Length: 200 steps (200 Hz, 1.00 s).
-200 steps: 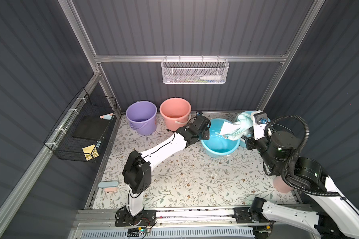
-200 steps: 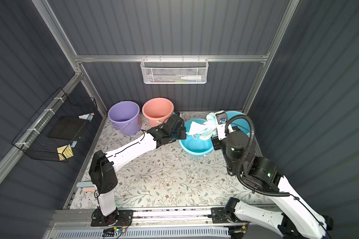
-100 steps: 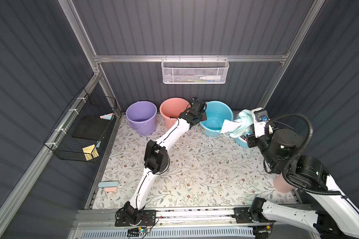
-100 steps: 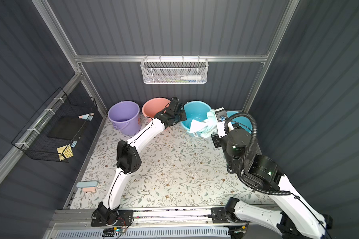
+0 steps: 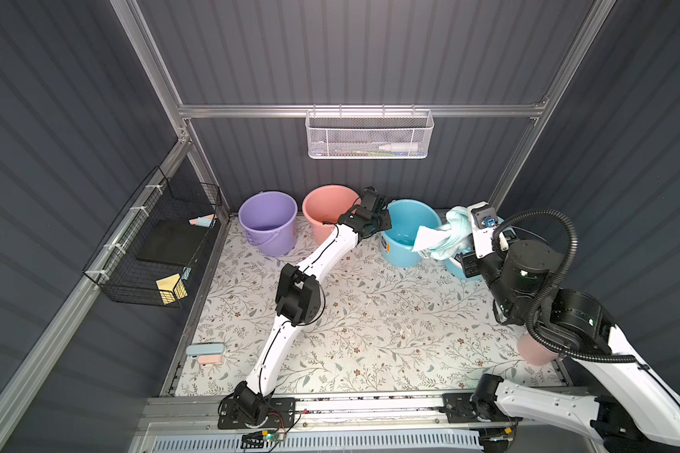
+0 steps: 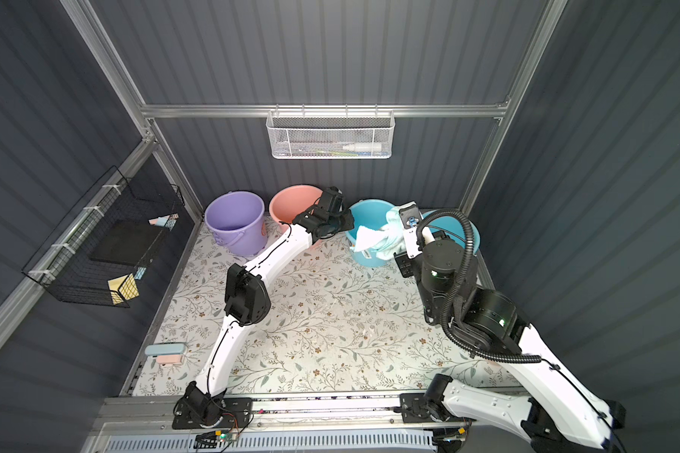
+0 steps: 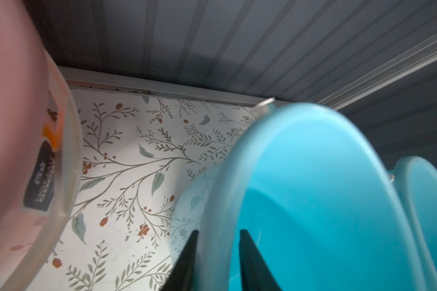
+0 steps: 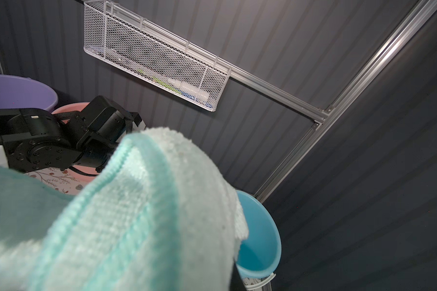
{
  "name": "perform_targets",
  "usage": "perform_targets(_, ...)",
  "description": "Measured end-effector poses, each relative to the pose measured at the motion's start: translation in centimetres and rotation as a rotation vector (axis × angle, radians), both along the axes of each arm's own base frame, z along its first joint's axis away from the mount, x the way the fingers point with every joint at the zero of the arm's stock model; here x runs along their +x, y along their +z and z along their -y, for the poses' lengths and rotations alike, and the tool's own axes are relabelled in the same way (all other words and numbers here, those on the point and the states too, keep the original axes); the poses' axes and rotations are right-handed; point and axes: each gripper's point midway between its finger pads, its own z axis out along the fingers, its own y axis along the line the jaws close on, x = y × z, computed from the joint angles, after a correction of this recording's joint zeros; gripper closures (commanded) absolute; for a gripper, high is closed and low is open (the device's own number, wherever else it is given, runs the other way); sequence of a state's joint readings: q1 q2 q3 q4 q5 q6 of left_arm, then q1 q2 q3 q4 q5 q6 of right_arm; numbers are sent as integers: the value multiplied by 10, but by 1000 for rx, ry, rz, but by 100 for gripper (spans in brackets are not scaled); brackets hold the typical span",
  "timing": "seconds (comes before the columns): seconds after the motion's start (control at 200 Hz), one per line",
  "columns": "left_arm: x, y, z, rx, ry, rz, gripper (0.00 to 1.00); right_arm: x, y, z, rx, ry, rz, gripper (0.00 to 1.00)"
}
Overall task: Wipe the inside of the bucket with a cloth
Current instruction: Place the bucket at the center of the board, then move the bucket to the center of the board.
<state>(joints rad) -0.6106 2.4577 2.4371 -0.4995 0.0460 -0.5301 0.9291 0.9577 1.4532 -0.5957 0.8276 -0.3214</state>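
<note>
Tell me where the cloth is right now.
In both top views the cloth hangs bunched in the right gripper at the back right, over the right-hand rim of the blue bucket beside the pink bucket.

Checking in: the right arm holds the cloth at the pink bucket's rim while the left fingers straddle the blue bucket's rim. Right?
Wrong bucket. The cloth hangs at the rim of the blue bucket beside the pink bucket, not at the pink one; both top views show it. The left fingers do straddle that same blue rim, per the left wrist view.
</note>
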Motion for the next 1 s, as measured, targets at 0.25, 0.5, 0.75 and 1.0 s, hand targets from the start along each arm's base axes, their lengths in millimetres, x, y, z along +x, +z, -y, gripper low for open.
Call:
perform_targets(0.25, -1, 17, 0, -20, -2, 24, 54, 2, 2, -4, -2, 5, -2, 100)
perform_targets(0.5, -12, 67, -19, -23, 38, 85, 51, 2, 3, -4, 3, 7, -2, 100)
perform_targets(0.75, -27, 133, -71, -14, 142, 175, 48, 7, -4, -14, 3, 19, -24, 100)
perform_targets(1.0, -18, 115, -185, 58, 374, 118, 42, 13, -13, -27, -8, 42, -49, 100)
